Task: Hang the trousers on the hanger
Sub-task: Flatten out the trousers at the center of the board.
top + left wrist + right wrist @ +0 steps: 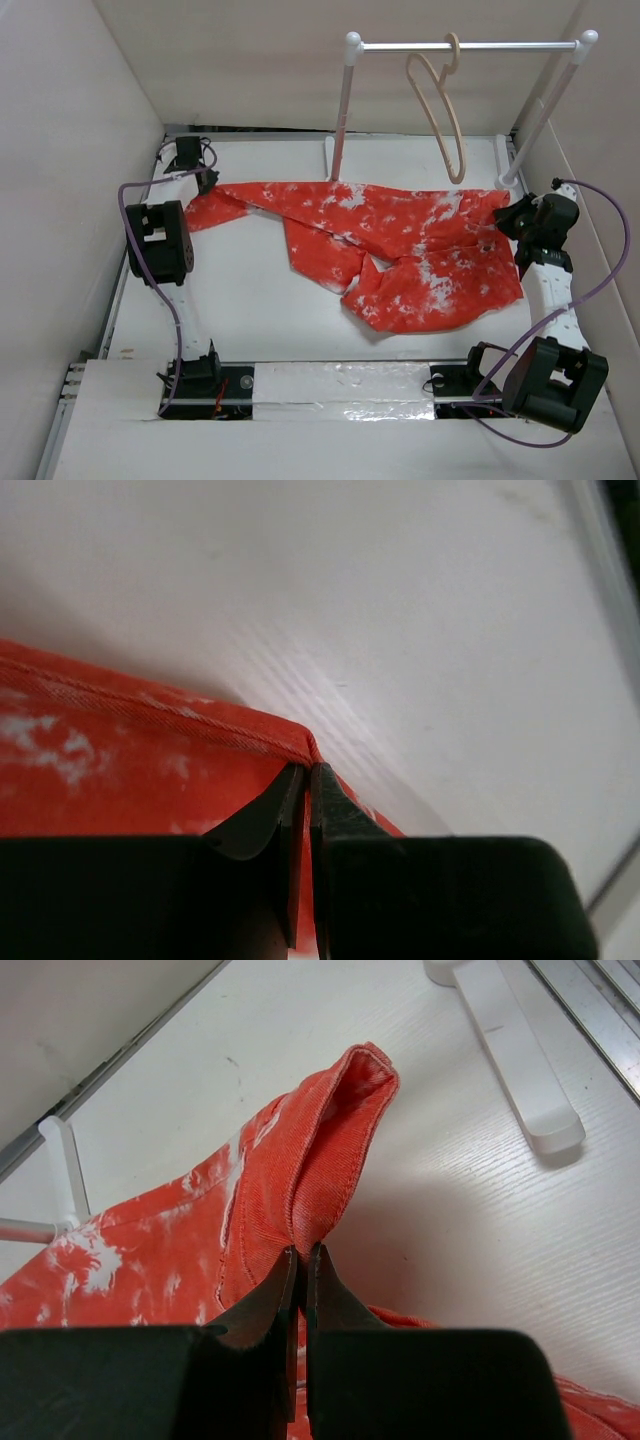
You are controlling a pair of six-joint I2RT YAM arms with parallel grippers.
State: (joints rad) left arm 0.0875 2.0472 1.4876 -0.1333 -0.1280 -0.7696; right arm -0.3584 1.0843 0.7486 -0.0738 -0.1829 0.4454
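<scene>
The left jaws and the right jaws each pinch a thin hem of the trousers [400,250], sprawled on the worktop [250,300] between them; lifting toward the hanger [440,110] could tug either edge free.

Top camera looks down; wrist cameras press close to trousers [420,250].

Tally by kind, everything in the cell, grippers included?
Trousers: 1
Hanger: 1
Rack: 1
Grippers: 2 (left gripper, right gripper, each shut on the trousers)
Total: 5
</scene>
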